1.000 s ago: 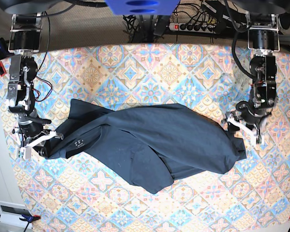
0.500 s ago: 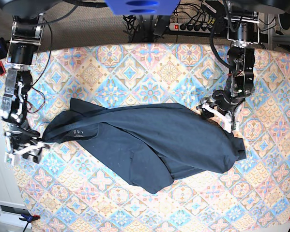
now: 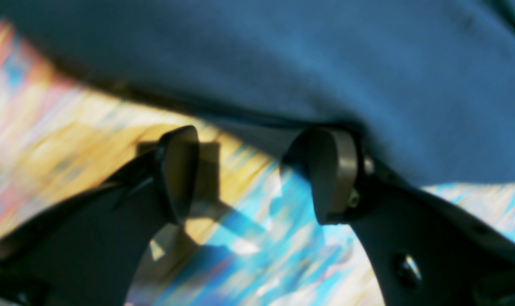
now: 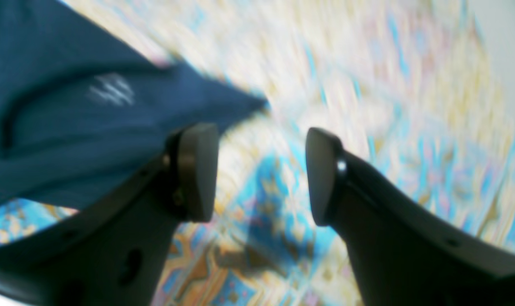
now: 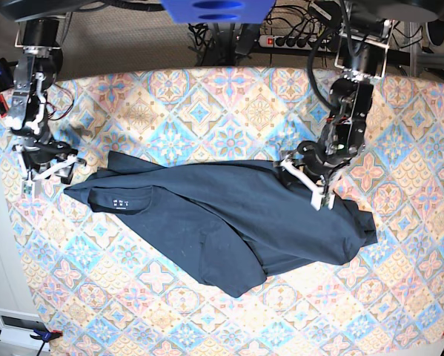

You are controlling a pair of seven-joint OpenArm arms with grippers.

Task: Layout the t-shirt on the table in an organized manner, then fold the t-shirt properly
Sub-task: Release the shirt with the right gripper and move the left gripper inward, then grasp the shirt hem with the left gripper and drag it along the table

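Nearest the base camera, the lowest fold of the t-shirt (image 5: pixel 229 222) is seen hanging toward the front edge of the table (image 5: pixel 207 326), a blunt point of dark cloth well short of that edge. The garment is spread crumpled across the middle of the patterned surface, its long axis running side to side, with the white neck label toward the base view's left and a bunched end at the right. Over the upper edge of that right half the left gripper (image 5: pixel 310 183) is held, jaws apart and nothing between them; in its wrist view the cloth (image 3: pixel 283 63) is seen just ahead of the fingertips (image 3: pixel 334 174), one pad at the very hem. Farther back and to the view's left, the right gripper (image 5: pixel 47 170) is found beside the shirt's pointed tip, apart from it, likewise spread open and empty; its wrist view shows the tip (image 4: pixel 91 114) lying ahead and to one side. The left arm is judged the nearer to a grasp, the hem lying directly before its jaws, so a short advance onto that edge is what flattening would call for.
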